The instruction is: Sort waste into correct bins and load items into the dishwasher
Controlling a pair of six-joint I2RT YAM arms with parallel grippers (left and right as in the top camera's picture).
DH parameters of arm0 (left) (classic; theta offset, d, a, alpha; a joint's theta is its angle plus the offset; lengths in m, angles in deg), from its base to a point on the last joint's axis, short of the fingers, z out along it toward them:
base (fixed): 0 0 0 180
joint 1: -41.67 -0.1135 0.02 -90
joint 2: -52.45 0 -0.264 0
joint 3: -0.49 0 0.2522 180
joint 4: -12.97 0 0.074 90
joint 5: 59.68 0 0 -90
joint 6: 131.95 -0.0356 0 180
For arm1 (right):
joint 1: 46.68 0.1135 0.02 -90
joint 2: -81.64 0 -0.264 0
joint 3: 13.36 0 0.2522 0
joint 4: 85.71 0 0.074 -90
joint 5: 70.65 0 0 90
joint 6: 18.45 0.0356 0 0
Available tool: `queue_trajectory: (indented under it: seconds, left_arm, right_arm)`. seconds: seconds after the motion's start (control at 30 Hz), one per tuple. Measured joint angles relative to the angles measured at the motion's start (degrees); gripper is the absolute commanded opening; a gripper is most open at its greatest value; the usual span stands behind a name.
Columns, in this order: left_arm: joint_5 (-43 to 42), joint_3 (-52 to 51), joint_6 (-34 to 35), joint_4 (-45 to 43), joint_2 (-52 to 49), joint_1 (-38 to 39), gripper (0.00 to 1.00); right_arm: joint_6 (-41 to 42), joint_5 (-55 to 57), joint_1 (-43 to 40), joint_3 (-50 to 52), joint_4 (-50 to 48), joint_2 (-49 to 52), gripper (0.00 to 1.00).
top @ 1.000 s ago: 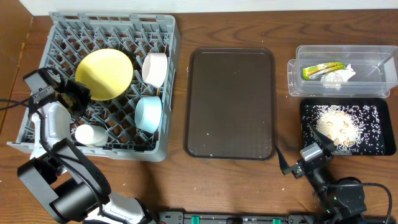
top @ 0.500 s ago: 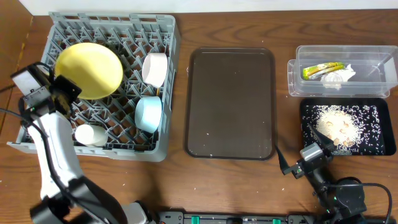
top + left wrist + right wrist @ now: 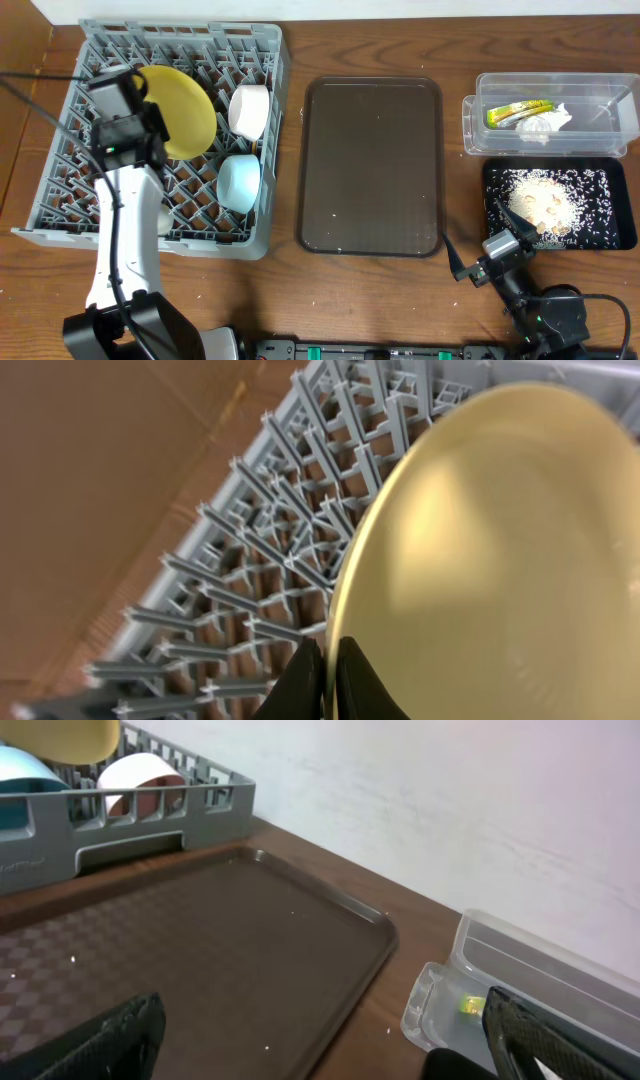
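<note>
My left gripper (image 3: 152, 128) is shut on the rim of the round yellow plate (image 3: 185, 105) and holds it on edge over the back left of the grey dish rack (image 3: 60, 200). The left wrist view shows the fingers (image 3: 322, 678) pinching the plate (image 3: 500, 560) above the rack pegs (image 3: 250, 540). A white bowl (image 3: 248, 110) and a light blue bowl (image 3: 240, 182) sit in the rack. The white cup (image 3: 166, 216) is partly hidden by my arm. My right gripper (image 3: 472, 240) (image 3: 320, 1050) is open and empty. No chopsticks are in view.
A dark brown serving tray (image 3: 370, 165) lies mid-table. At the right, the clear tub (image 3: 590, 100) holds the yellow-green wrapper (image 3: 520, 112) and the white tissue (image 3: 548, 124). The black tray (image 3: 610, 235) holds the rice scraps (image 3: 540, 205).
My left arm has lifted the yellow plate higher over the left part of the rack, turning it more on edge. The right arm has not moved.
</note>
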Motion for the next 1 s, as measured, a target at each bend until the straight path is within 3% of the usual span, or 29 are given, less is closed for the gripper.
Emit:
queue_trajectory:
  seconds: [0.2,0.57,0.6,0.63,0.67,0.77,1.0]
  left_arm:
    - [7.54,0.00,-5.92,-1.07,0.00,4.68,0.08]
    - [13.77,0.00,-8.87,-2.19,0.00,5.18,0.10]
    - [13.86,0.00,-7.87,-1.38,0.00,5.16,0.17]
    - [13.99,0.00,-6.01,0.24,0.00,5.07,0.34]
    - [13.70,0.00,-2.40,2.47,0.00,4.72,0.42]
    - [10.08,-0.02,7.78,8.02,-0.02,1.99,0.43]
    - [-15.63,-0.02,27.47,13.40,-0.70,-12.04,0.44]
  right_arm:
    - [0.00,0.02,0.00,0.00,0.00,0.00,0.99]
    - [0.00,0.02,0.00,0.00,0.00,0.00,0.99]
    - [0.00,0.02,0.00,0.00,0.00,0.00,0.99]
    - [0.00,0.02,0.00,0.00,0.00,0.00,0.99]
    - [0.00,0.00,0.00,0.00,0.00,0.00,0.99]
    - [0.00,0.02,0.00,0.00,-0.04,0.00,0.99]
    - [0.00,0.00,0.00,0.00,-0.02,0.00,0.99]
